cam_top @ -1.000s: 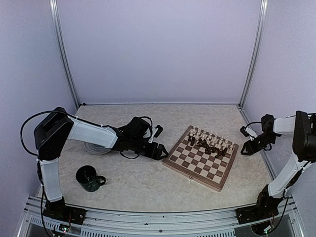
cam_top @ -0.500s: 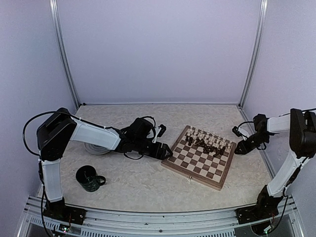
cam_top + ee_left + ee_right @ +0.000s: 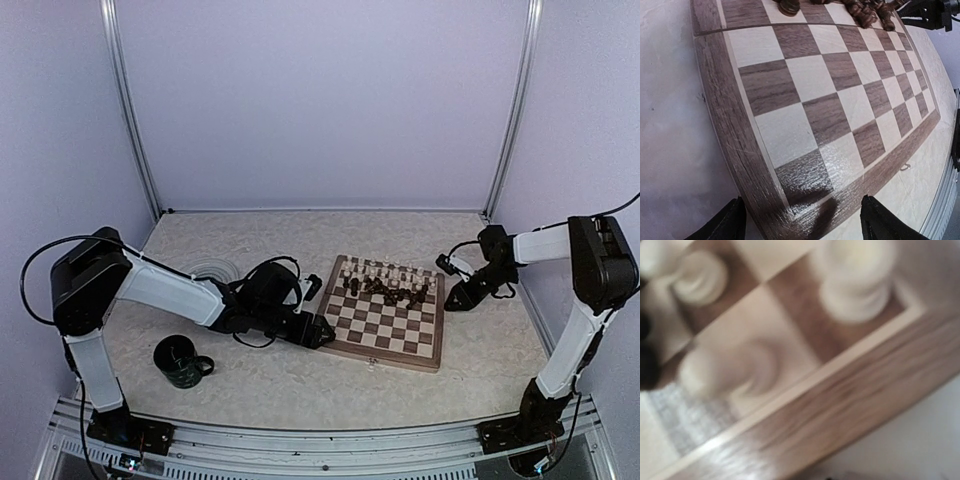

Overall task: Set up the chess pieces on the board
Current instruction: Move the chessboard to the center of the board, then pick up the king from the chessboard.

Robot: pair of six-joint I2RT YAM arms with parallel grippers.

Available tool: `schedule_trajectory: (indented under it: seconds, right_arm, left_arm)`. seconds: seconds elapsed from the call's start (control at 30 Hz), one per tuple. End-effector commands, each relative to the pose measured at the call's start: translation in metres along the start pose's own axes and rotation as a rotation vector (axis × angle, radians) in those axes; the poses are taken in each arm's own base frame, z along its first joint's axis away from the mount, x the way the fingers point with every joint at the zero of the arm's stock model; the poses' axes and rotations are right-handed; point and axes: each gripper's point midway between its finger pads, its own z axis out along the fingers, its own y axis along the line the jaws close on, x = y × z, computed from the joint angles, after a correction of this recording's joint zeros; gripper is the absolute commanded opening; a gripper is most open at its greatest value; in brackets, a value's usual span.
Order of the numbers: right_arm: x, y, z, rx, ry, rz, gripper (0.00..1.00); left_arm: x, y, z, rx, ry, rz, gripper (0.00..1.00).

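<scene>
Worktop [image 3: 300, 390]: pale marbled surface, lilac walls around it.
Mug [image 3: 183, 362]: dark green, stood front left.
Left gripper [image 3: 320, 333]: spread wide and empty, its fingers either side of the board [image 3: 390, 325] rim's left edge.
Board: lay centre-right on the worktop.
Chess pieces [image 3: 390, 284]: dark and cream, bunched on the far rows.
Right gripper [image 3: 450, 302]: at the far right corner; released or clenched, I could not tell.
Plate [image 3: 212, 270]: grey, far left.

Right wrist blurred: pale cream turned chess pieces [image 3: 855, 285] smear (kinds unreadable); left wrist crops the brown-and-cream checked wooden board's [image 3: 805, 115] far rows.
</scene>
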Motion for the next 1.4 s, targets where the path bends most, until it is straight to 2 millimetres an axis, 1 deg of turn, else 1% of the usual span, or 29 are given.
schedule_trajectory:
  seconds: [0.0,0.13,0.27,0.3,0.4,0.47,0.5,0.53,0.57,0.63,0.67,0.7,0.73,0.77,0.8,0.83,0.87,0.9,0.93,1.0,1.03,1.07,1.13,1.2,1.23,1.3,1.33,1.37]
  right_arm:
    - [0.018,0.028,0.021,-0.114,0.076,0.033,0.23]
    - [0.017,0.034,0.025,-0.140,0.080,0.033,0.23]
    - [0.019,0.040,0.026,-0.162,0.086,0.037,0.23]
    - [0.019,0.040,0.024,-0.165,0.084,0.038,0.24]
    - [0.016,0.037,0.008,-0.176,0.046,0.069,0.26]
    - [0.013,0.026,-0.007,-0.161,0.000,0.103,0.29]
    - [0.009,0.018,-0.017,-0.144,-0.028,0.120,0.32]
    - [0.003,0.010,-0.029,-0.127,-0.064,0.137,0.34]
    - [-0.004,0.003,-0.042,-0.111,-0.104,0.145,0.38]
    - [-0.026,-0.006,-0.070,-0.081,-0.193,0.134,0.41]
    - [-0.040,-0.010,-0.086,-0.065,-0.242,0.121,0.42]
    - [-0.058,-0.012,-0.107,-0.051,-0.308,0.100,0.42]
    - [-0.069,-0.013,-0.123,-0.051,-0.365,0.088,0.43]
    - [-0.081,-0.010,-0.138,-0.065,-0.427,0.061,0.44]
    - [-0.090,-0.005,-0.149,-0.077,-0.474,0.029,0.44]
    - [-0.096,0.001,-0.156,-0.088,-0.505,-0.002,0.44]
    - [-0.101,0.011,-0.161,-0.122,-0.530,-0.037,0.45]
    - [-0.103,0.024,-0.163,-0.158,-0.545,-0.101,0.45]
    - [-0.106,0.038,-0.162,-0.190,-0.547,-0.154,0.45]
    - [-0.110,0.054,-0.147,-0.183,-0.507,-0.230,0.44]
    - [-0.109,0.054,-0.138,-0.151,-0.472,-0.248,0.45]
    - [-0.111,0.065,-0.127,-0.149,-0.439,-0.287,0.45]
    - [-0.114,0.071,-0.114,-0.141,-0.403,-0.319,0.47]
    - [-0.118,0.073,-0.105,-0.136,-0.381,-0.340,0.48]
    - [-0.119,0.075,-0.099,-0.128,-0.367,-0.358,0.49]
    - [-0.114,0.079,-0.084,-0.105,-0.329,-0.397,0.50]
    - [-0.108,0.082,-0.074,-0.091,-0.298,-0.423,0.50]
    - [-0.099,0.086,-0.063,-0.080,-0.255,-0.444,0.51]
  left_arm:
    - [0.004,-0.021,-0.018,0.021,-0.036,0.007,0.78]
    - [0.025,-0.031,-0.020,0.009,0.001,0.046,0.78]
    - [0.039,-0.036,-0.022,-0.017,0.039,0.080,0.78]
    - [0.042,-0.035,-0.023,-0.029,0.052,0.088,0.77]
    - [0.043,-0.036,-0.040,-0.081,0.067,0.140,0.77]
    - [0.032,-0.037,-0.059,-0.121,0.052,0.176,0.77]
    - [0.022,-0.036,-0.069,-0.156,0.028,0.192,0.77]
    - [0.016,-0.034,-0.078,-0.193,0.023,0.211,0.76]
    - [0.003,-0.035,-0.089,-0.219,-0.006,0.235,0.76]
    - [-0.027,-0.038,-0.105,-0.272,-0.066,0.254,0.74]
    - [-0.043,-0.042,-0.111,-0.284,-0.094,0.262,0.74]
    - [-0.059,-0.048,-0.116,-0.282,-0.121,0.273,0.73]
    - [-0.073,-0.055,-0.118,-0.270,-0.137,0.286,0.72]
    - [-0.092,-0.065,-0.118,-0.249,-0.161,0.300,0.72]
    - [-0.097,-0.069,-0.114,-0.240,-0.155,0.322,0.71]
    - [-0.114,-0.080,-0.113,-0.226,-0.178,0.337,0.70]
    - [-0.124,-0.086,-0.111,-0.223,-0.185,0.350,0.70]
    - [-0.126,-0.086,-0.099,-0.229,-0.167,0.359,0.69]
    - [-0.132,-0.088,-0.094,-0.233,-0.170,0.366,0.68]
    - [-0.138,-0.086,-0.076,-0.235,-0.175,0.377,0.69]
    - [-0.145,-0.087,-0.074,-0.221,-0.196,0.373,0.69]
    - [-0.153,-0.088,-0.072,-0.198,-0.216,0.358,0.69]
    - [-0.171,-0.087,-0.073,-0.156,-0.257,0.324,0.70]
    - [-0.188,-0.081,-0.076,-0.151,-0.304,0.309,0.70]
    - [-0.194,-0.074,-0.077,-0.169,-0.322,0.312,0.70]
    - [-0.198,-0.060,-0.078,-0.218,-0.352,0.328,0.71]
    - [-0.196,-0.053,-0.076,-0.237,-0.358,0.335,0.71]
    - [-0.195,-0.048,-0.078,-0.247,-0.366,0.336,0.71]
